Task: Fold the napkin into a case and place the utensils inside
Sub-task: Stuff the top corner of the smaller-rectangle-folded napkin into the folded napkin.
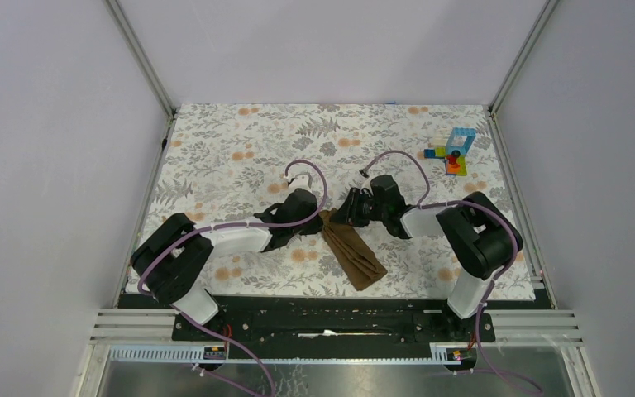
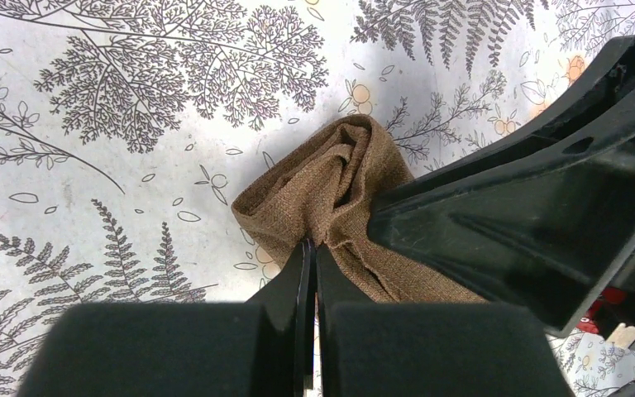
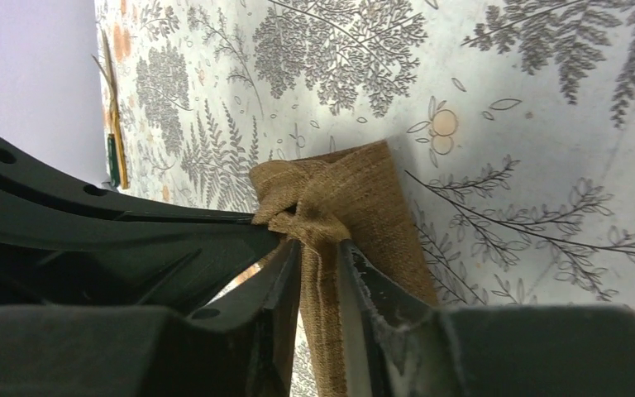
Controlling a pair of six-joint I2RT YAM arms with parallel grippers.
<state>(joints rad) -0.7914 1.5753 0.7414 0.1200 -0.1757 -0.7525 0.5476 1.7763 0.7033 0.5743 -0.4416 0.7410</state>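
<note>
The brown napkin (image 1: 357,252) lies folded into a long narrow strip that runs diagonally toward the near edge. Both grippers meet at its far end. My left gripper (image 1: 321,221) is shut on a bunched edge of the cloth, as the left wrist view shows (image 2: 314,246); the napkin (image 2: 331,178) puckers just ahead of the tips. My right gripper (image 1: 336,219) pinches a fold of the napkin (image 3: 364,186) between its nearly closed jaws in the right wrist view (image 3: 318,248). A thin yellow-orange piece (image 3: 112,91) lies by the wall; I cannot tell whether it is a utensil.
A small stack of colourful toy blocks (image 1: 455,150) stands at the far right of the floral table covering (image 1: 240,141). Walls close in the table on the left, back and right. The two grippers are almost touching each other.
</note>
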